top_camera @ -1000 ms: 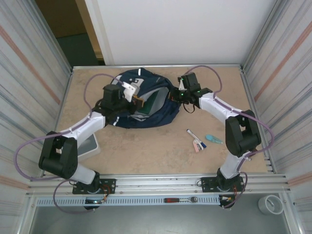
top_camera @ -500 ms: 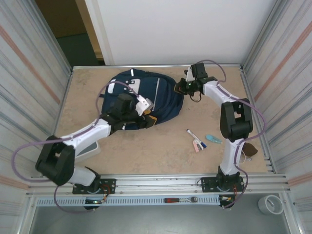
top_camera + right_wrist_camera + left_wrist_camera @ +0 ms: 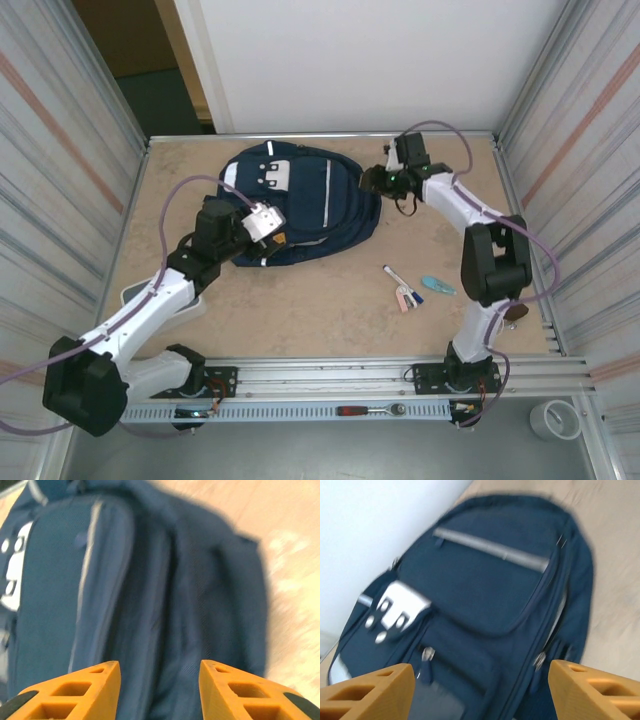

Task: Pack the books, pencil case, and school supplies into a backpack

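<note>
Saw left gripper wide open and empty over near-left part of backpack, right gripper partly open and empty at its right side, backpack flat by worktop far edge, school supplies loose toward right edge.

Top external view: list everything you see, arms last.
backpack: one, navy with white patches and stripe, far middle of the table
pens: about three, white, pink, dark blue, right of centre, apart from the backpack
light-blue piece: one, just right of the pens
white tray: one, near left of the table, partly under the left arm
ratchet: one, red handle, on the front rail
round tub: one, grey-white, lower right, off the table
left gripper: open, at the backpack's near-left edge
right gripper: open, at the backpack's right edge
</note>
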